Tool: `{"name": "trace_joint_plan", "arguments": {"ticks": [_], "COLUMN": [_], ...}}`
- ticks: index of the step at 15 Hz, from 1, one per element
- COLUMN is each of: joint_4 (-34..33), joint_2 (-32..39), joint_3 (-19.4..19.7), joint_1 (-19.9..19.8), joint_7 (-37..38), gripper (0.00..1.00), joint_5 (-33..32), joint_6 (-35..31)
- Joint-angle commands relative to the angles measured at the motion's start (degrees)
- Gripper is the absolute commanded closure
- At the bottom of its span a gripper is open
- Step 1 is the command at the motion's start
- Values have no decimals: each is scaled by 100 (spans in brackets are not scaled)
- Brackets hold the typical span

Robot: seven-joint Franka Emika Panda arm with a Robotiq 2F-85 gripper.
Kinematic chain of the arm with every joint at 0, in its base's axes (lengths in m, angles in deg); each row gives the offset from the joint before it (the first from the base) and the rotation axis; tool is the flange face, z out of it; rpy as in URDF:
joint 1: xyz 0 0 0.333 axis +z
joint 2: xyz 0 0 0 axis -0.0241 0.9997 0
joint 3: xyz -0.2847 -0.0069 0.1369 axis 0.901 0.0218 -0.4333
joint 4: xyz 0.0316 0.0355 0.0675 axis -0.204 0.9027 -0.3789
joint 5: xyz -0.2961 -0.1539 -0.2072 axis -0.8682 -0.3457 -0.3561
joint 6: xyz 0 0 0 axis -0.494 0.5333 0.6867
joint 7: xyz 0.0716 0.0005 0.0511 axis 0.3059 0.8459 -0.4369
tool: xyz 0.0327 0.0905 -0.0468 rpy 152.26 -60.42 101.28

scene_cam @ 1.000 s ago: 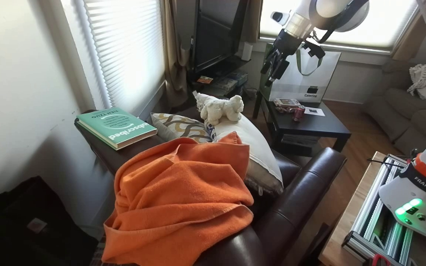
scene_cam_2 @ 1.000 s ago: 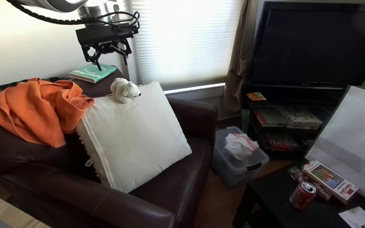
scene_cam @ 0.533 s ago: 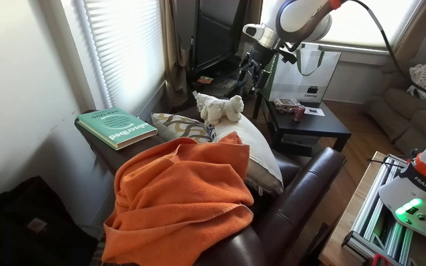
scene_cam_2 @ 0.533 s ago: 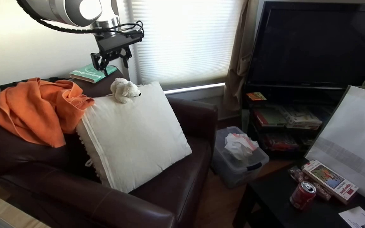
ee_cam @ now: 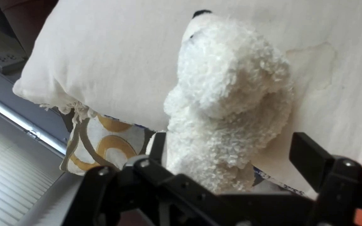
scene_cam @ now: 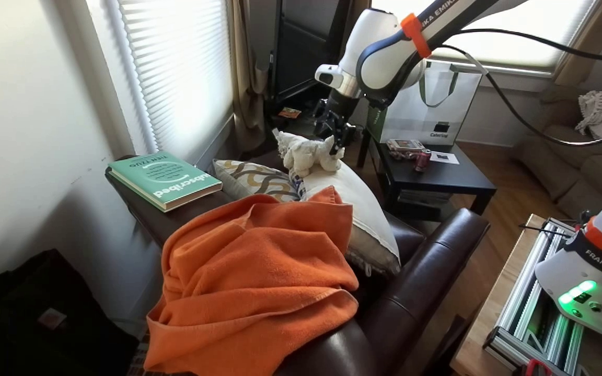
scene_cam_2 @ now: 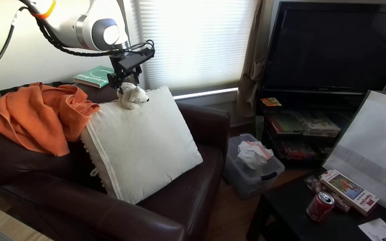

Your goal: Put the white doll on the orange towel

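Lower than before, the gripper holds nothing, jaws wide astride the white doll — orange towel at the doll's seven o'clock in an exterior view.

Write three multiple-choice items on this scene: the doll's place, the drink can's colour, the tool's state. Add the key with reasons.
1. Where does the white doll sit?
A) On the orange towel
B) On the white pillow
C) On the green book

2. What colour is the drink can?
A) Blue
B) Yellow
C) Red

3. How does the tool stand?
A) Open
B) Shut on the doll
C) Shut on nothing

1 B: both exterior views show it at the pillow's top edge.
2 C: its side looks red in both exterior views.
3 A: in the wrist view its fingers stand wide apart.
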Motion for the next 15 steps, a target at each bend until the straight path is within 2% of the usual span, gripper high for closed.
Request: {"name": "trace_joint_plan", "arguments": {"ticks": [1, 2, 4, 5, 6, 13, 15], "joint_4": [-373, -440, -574, -616, -646, -537, -380], "joint_2": [492, 574, 703, 736, 759, 395, 9], "joint_3": [5, 38, 33, 22, -4, -235, -499], "joint_1": [-21, -3, -25, -38, -58, -225, -445], "joint_7": [582, 747, 995, 1083, 1147, 1118, 800], "gripper": [5, 26, 30, 37, 47, 99, 99], "joint_5": [-695, -876, -1118, -1206, -1258, -1218, -948], "joint_6": [-138, -99, -13, 10, 39, 445, 733]}}
